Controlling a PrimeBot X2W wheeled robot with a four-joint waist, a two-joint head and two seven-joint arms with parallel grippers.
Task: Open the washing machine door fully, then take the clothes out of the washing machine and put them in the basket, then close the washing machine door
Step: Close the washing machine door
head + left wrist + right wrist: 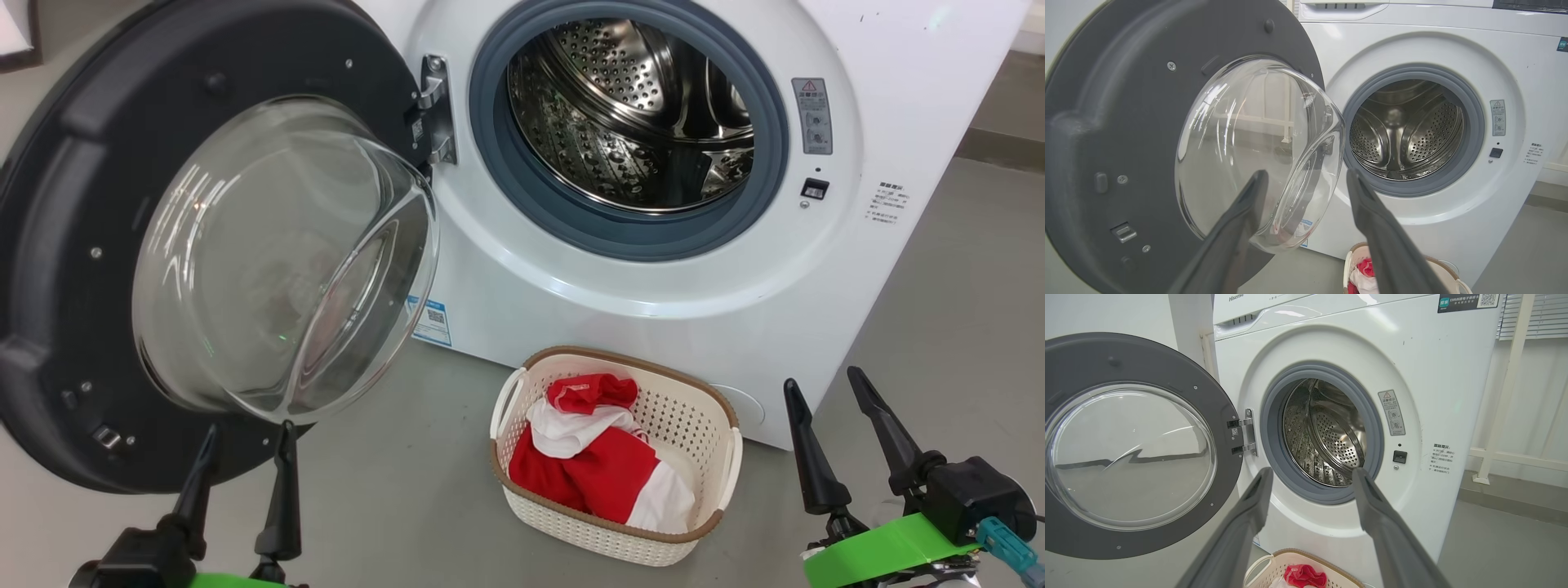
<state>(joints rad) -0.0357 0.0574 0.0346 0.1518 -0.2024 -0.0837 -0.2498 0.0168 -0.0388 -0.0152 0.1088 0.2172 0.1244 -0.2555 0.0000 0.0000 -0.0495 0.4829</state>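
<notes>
The white washing machine (571, 269) stands ahead with its steel drum (629, 114) bare inside. Its washing machine door (73, 245), dark-rimmed with a bulging glass bowl (277, 253), hangs swung wide to the left. On the floor in front sits the cream basket (694, 425), with the red and white clothes (596, 457) piled in it. My left gripper (247, 433) is open, its fingertips just below the door's glass. My right gripper (820, 382) is open too, right of the basket and holding nothing. In the wrist views the door (1126, 122) (1224, 396), the drum (1404, 130) (1327, 433) and the basket (1290, 559) show ahead.
Grey floor (392, 490) runs around the basket and to the right of the machine. A warning label (812, 114) and the latch slot (814, 189) sit right of the drum opening. A white rail frame (1506, 388) stands beside the machine's right side.
</notes>
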